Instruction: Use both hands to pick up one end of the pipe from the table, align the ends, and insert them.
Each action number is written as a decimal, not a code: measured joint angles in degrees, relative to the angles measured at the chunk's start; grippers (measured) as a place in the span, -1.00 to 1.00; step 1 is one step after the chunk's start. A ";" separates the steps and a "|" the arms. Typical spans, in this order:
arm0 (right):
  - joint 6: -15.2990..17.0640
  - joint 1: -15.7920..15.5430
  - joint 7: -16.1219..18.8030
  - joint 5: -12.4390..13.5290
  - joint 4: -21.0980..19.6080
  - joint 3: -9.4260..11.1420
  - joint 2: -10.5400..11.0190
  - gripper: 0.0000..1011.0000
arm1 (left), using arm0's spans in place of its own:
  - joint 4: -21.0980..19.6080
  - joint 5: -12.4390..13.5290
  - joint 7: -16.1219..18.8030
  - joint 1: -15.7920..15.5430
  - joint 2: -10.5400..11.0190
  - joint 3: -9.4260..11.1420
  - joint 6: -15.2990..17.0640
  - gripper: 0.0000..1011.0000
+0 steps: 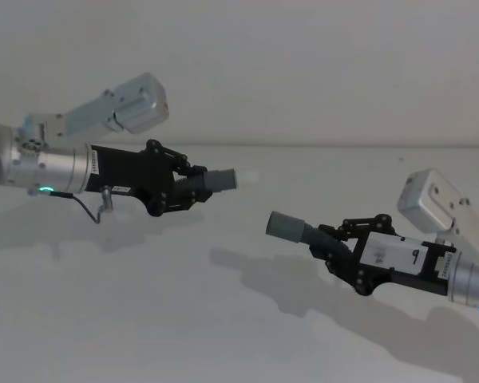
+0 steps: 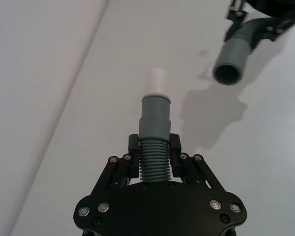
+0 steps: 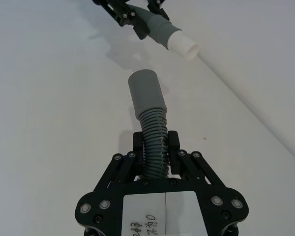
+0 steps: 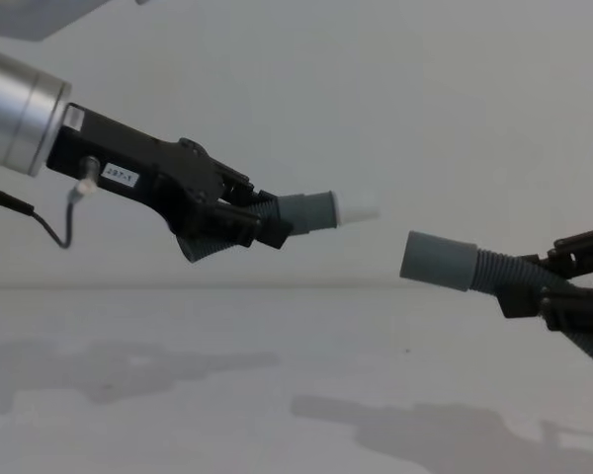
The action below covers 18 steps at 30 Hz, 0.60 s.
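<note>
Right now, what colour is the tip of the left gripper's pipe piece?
White tip, best in the left wrist view.

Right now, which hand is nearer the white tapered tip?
Left. The left hand grips the ribbed piece carrying the white tip; the right hand holds the other piece, its open sleeve facing the tip across a gap.

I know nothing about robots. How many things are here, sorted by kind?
Hose pieces: 2, the white-tipped piece and the open-sleeve piece.
Grippers: 2, the left gripper and the right gripper, each shut on one piece.
Table: 1.
Total: 5.
</note>
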 joint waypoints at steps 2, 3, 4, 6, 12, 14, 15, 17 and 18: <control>-0.34 -0.04 0.35 0.12 -0.13 0.00 0.37 -0.46 | 0.34 -0.43 -2.22 -0.74 0.40 0.41 -0.73 -0.32; -0.70 -0.09 0.68 0.31 -0.25 0.01 0.75 -0.46 | 0.46 -0.54 -2.83 -1.02 0.54 0.57 -0.90 -0.32; -0.84 -0.11 0.80 0.36 -0.30 0.01 0.91 -0.46 | 0.57 -0.77 -4.00 -1.40 0.77 0.83 -1.18 -0.32; -1.10 -0.15 0.99 0.47 -0.37 0.03 1.19 -0.46 | 0.67 -0.94 -5.02 -1.79 1.02 1.08 -1.41 -0.32; -1.91 -0.24 1.54 0.85 -0.72 0.03 2.19 -0.46 | 0.75 -1.55 -8.67 -3.14 2.04 2.08 -1.89 -0.32; -2.05 -0.24 1.56 0.91 -0.78 0.03 2.38 -0.46 | 0.72 -1.73 -9.62 -3.48 2.34 2.34 -2.00 -0.32; -2.14 -0.24 1.57 0.94 -0.81 0.02 2.52 -0.46 | 0.70 -1.80 -10.00 -3.59 2.43 2.42 -2.04 -0.32; -2.25 -0.25 1.57 0.98 -0.84 -0.01 2.66 -0.46 | 0.58 -1.94 -10.70 -3.90 2.72 2.64 -2.09 -0.32; -2.30 -0.22 1.57 1.01 -0.86 -0.04 2.80 -0.46 | 0.53 -1.99 -10.90 -3.98 2.80 2.71 -2.11 -0.32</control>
